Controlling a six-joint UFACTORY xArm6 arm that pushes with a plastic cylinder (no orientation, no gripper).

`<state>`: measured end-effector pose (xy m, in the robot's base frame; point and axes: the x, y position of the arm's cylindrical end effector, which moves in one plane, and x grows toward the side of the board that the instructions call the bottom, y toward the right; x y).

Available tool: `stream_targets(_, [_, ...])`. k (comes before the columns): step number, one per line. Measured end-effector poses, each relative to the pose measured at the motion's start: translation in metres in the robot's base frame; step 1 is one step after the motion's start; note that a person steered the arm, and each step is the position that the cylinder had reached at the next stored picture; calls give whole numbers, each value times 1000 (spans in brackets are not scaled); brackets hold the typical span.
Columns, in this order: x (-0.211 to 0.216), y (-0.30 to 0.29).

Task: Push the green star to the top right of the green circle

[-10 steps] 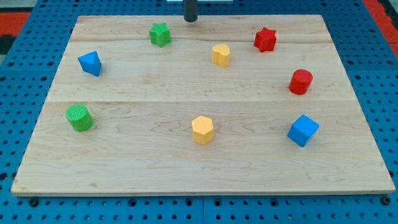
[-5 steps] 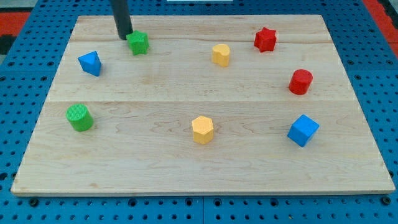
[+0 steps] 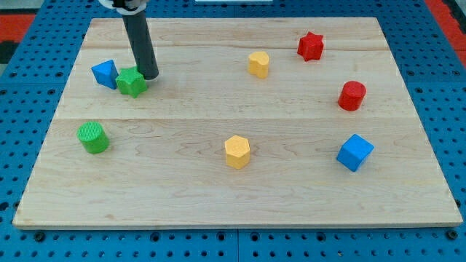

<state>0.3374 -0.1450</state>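
The green star (image 3: pixel 131 82) lies on the wooden board at the upper left, touching or nearly touching the blue block (image 3: pixel 106 73) on its left. My tip (image 3: pixel 148 75) stands right against the star's upper right side. The green circle (image 3: pixel 93 137) sits lower left of the star, well apart from it.
A yellow block (image 3: pixel 258 64), a red star (image 3: pixel 310 46) and a red cylinder (image 3: pixel 352 95) lie toward the view's upper right. A yellow hexagon (image 3: pixel 237 151) sits at the lower middle and a blue cube (image 3: pixel 354 152) at the lower right. The board's left edge (image 3: pixel 54 124) is near the green circle.
The rod came in from the view's top and swept left and down. It pushed the green star from the top of the board down-left to beside the blue block.
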Motion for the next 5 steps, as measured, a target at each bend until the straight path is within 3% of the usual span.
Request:
stream_targets(3, [40,-37])
stream_targets(4, [16,-38])
stream_targets(5, [18,-68])
